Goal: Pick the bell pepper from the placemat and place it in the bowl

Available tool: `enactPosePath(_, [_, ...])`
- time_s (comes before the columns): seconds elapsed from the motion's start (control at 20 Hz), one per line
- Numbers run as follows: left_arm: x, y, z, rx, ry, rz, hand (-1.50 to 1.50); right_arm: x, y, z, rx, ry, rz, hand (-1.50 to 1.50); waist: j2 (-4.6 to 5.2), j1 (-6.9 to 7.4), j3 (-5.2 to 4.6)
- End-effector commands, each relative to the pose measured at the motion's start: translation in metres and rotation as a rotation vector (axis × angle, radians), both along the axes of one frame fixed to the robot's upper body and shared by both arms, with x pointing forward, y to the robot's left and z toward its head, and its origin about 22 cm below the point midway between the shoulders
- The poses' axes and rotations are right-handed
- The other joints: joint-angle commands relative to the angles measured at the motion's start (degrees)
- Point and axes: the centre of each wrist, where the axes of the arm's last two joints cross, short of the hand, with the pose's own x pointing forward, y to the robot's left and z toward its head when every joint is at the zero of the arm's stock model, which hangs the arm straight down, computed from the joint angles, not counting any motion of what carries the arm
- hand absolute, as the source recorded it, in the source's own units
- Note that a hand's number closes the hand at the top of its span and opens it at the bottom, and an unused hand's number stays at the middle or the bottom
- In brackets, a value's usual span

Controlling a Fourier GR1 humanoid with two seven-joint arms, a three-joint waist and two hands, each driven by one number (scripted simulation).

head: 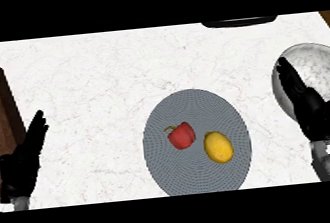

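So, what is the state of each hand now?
Left hand: open, holding nothing.
Right hand: open, holding nothing, in front of the bowl.

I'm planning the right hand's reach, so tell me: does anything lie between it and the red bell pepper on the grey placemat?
Yes. The yellow oval fruit lies on the round grey placemat just right of the red bell pepper, on the side facing the open right hand. Only bare counter shows between placemat and hand.

Both black hands are seen held open, fingers straight and pointed up. The left hand [25, 156] is parked near the left edge on its grey forearm. The right hand [312, 107] is raised at the right side, thumb stuck out, pale grey forearm below.
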Motion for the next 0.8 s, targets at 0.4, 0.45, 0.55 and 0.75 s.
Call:
enactPosePath(0.4, [0.045, -0.033, 0.068, -0.370, -0.269, -0.194, 0.00, 0.022, 0.089, 0.007, -0.362, -0.125, -0.014, -1.50, -1.80, 0.94, -0.27])
enactPosePath(0.45, [0.044, -0.030, 0.073, -0.378, -0.268, -0.218, 0.00, 0.021, 0.123, 0.010, -0.282, -0.146, -0.006, -1.50, -1.73, 1.23, -0.09])
enactPosePath(0.55, [0.042, -0.028, 0.068, -0.411, -0.271, -0.215, 0.00, 0.030, 0.137, -0.001, -0.329, -0.197, 0.027, -1.50, -1.54, 1.35, 0.02])
enactPosePath(0.75, [0.042, -0.010, 0.063, -0.417, -0.275, -0.198, 0.00, 0.043, 0.139, 0.037, -0.494, -0.287, 0.000, -1.50, -1.71, 0.71, -0.06])
